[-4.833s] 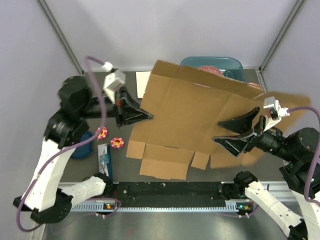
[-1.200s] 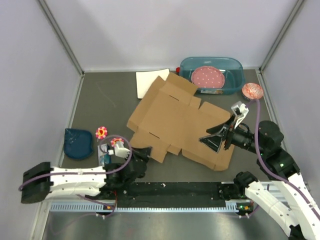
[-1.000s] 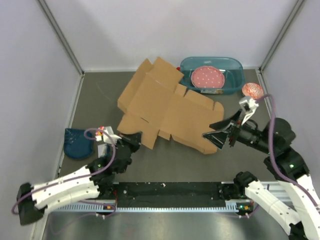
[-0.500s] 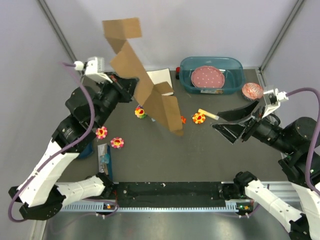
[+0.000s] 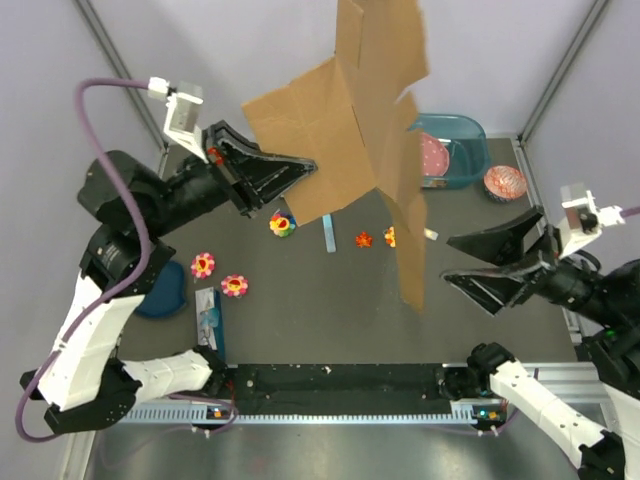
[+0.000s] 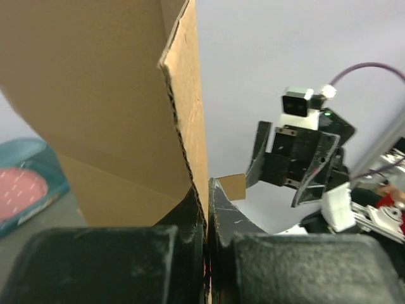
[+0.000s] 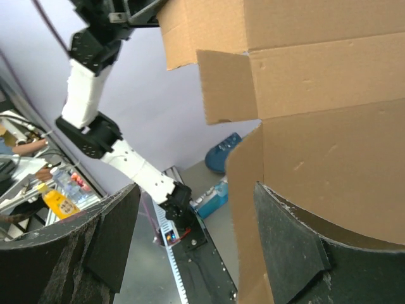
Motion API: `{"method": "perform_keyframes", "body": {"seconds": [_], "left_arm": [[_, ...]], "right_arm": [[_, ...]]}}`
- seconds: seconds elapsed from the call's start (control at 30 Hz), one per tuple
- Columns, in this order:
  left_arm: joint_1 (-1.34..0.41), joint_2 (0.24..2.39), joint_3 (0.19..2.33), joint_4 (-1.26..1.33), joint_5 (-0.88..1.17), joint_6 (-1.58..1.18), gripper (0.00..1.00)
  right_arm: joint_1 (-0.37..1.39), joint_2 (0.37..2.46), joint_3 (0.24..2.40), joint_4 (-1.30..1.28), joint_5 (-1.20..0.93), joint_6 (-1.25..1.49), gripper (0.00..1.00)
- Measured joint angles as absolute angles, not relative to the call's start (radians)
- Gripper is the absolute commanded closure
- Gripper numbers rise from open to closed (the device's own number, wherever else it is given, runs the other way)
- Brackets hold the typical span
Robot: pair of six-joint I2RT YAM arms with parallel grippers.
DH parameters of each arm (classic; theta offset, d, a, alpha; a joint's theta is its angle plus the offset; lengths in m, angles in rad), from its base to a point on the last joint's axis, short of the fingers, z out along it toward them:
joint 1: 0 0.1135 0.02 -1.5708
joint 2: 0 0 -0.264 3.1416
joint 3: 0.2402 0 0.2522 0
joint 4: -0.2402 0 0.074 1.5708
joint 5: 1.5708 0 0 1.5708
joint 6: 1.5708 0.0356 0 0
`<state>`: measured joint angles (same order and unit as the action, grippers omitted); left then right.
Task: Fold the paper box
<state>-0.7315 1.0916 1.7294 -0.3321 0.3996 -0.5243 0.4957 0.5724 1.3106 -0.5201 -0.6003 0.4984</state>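
Note:
The paper box (image 5: 345, 140) is an unfolded brown cardboard sheet held high in the air, its flaps hanging down to about mid-table. My left gripper (image 5: 305, 168) is shut on its left edge. In the left wrist view the fingers (image 6: 190, 212) pinch the corrugated edge of the box (image 6: 95, 95). My right gripper (image 5: 448, 258) is open, just right of the hanging lower flap and not touching it. In the right wrist view (image 7: 196, 234) the box (image 7: 329, 120) fills the upper right. One flap edge hangs between the open jaws, close to the right finger (image 7: 291, 247).
A teal tub (image 5: 462, 132) holding a pink plate stands at the back right, with a red patterned bowl (image 5: 504, 182) beside it. Small flower toys (image 5: 283, 224) lie on the table. A dark blue item (image 5: 160, 290) and a blue packet (image 5: 207, 315) sit at the left.
My left gripper has swung the box up, so it now hangs over the table's middle. My right gripper has risen a little and stays open.

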Motion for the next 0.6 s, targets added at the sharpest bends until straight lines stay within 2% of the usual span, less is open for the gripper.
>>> {"method": "perform_keyframes", "body": {"seconds": [0.17,0.4,0.5,0.6], "left_arm": [[-0.647,1.111,1.8,-0.273,0.592,-0.564,1.0],[-0.443,1.15,1.509,-0.168,0.942,-0.621,1.0],[-0.399,1.274,1.404,-0.252,1.03,-0.586,1.0],[-0.371,1.42,1.39,-0.419,1.028,-0.49,1.0]], "right_arm": [[0.496,0.566,1.381,-0.496,-0.673,0.503,0.26],[0.496,0.55,1.38,-0.472,-0.748,0.525,0.26],[0.496,0.54,1.359,-0.458,-0.76,0.525,0.26],[0.496,0.532,1.327,-0.455,-0.767,0.525,0.26]]}}
